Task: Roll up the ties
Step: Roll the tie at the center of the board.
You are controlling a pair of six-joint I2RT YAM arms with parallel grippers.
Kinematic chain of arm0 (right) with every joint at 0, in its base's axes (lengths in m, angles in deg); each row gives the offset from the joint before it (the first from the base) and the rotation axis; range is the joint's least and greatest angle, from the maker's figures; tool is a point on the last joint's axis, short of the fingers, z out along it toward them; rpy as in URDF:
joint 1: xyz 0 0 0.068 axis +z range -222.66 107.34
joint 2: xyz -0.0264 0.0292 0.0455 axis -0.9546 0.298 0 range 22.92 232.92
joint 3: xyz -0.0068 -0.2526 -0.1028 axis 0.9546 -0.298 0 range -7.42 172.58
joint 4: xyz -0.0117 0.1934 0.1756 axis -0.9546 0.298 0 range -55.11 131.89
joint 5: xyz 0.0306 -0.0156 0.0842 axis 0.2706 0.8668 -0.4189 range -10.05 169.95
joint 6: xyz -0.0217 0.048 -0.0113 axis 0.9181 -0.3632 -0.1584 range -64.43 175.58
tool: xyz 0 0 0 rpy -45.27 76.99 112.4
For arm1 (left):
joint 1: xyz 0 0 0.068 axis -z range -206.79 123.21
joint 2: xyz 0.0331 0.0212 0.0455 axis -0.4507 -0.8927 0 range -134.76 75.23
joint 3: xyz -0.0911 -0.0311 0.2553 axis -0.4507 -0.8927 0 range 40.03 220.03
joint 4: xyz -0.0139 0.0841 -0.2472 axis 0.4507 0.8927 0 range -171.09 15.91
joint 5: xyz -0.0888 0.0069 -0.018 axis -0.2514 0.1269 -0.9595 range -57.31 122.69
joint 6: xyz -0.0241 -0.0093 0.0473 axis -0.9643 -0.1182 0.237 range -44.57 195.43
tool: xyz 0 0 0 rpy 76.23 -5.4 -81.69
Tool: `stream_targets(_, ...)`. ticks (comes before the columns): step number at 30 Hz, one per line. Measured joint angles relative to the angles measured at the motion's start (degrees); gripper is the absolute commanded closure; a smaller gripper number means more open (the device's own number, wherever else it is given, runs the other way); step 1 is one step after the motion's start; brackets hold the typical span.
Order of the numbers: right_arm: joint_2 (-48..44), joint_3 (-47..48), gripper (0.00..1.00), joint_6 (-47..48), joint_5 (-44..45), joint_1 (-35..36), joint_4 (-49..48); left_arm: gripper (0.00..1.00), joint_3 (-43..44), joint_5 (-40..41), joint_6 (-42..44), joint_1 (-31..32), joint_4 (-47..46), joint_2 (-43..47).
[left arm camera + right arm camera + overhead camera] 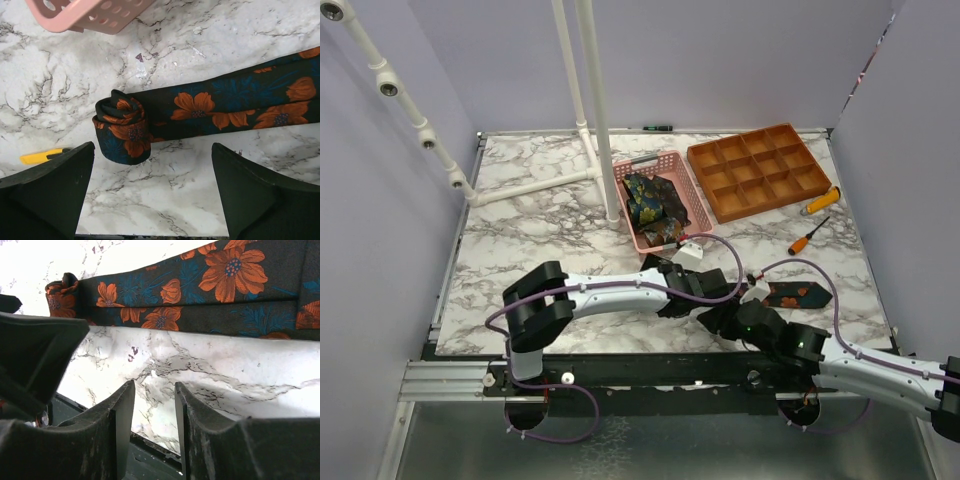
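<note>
Two robot arms reach over a marble-patterned bench (520,220). The left end effector (153,150) is wide open and holds nothing; its two dark fingers (60,180) stand well apart with bare bench between them. Just ahead of it, nearer its left finger, lies a dark tie (225,100) with orange flowers and blue leaves. One end of the tie is wound into a small loose roll (122,130) lying on the bench, and the rest runs flat off to the right of the end effector. Further ahead and to the left is the corner of a pink basket (90,15), and a small yellow object (40,156) lies beside the left finger. The right end effector (154,390) is slightly open, with a narrow gap between its fingers and nothing in it. The same tie (225,290) stretches across the bench ahead of it, apart from the fingers, the roll far to its left. From above, the basket (692,205) holds more patterned ties (650,205).
</note>
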Motion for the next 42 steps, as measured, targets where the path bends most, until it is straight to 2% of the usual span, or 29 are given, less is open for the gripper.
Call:
stream_targets(4,0.83,0.11,0.50,2.80,-1.09,0.00,-1.14,0.01,-3.54,-1.49,-0.24,-0.02,-2.01,6.27)
stream_targets(8,9.53,3.93,0.47,6.80,-3.41,0.00,-3.21,0.01,-13.99,-4.74,-0.28,-2.05,-7.52,20.96)
stream_targets(10,16.26,7.98,0.47,8.57,-4.76,0.02,-4.83,0.01,-20.04,-6.73,0.11,-5.20,-11.56,30.56)
stream_targets(13,24.90,14.25,0.47,10.62,-5.77,0.04,-8.02,0.01,-30.84,-11.72,1.14,-13.20,-21.62,46.18)
stream_targets(17,35.45,22.86,0.47,12.22,-5.99,0.04,-12.07,0.02,-43.91,-17.97,1.05,-20.65,-32.70,58.47)
stream_targets(22,46.84,31.10,0.49,13.11,-6.27,0.04,-14.45,0.05,-53.99,-25.31,-0.39,-24.46,-39.60,60.41)
stream_targets(28,54.18,34.75,0.56,12.83,-6.34,-0.63,-14.78,0.06,-57.11,-29.35,-1.09,-25.59,-43.41,60.61)
stream_targets(34,56.15,33.94,0.61,12.00,-6.40,-2.75,-13.99,0.09,-57.96,-31.39,-1.01,-26.05,-46.90,60.63)
stream_targets(42,53.86,28.11,0.62,10.23,-6.54,-3.45,-16.31,0.12,-60.87,-33.59,-1.31,-26.08,-51.98,56.98)
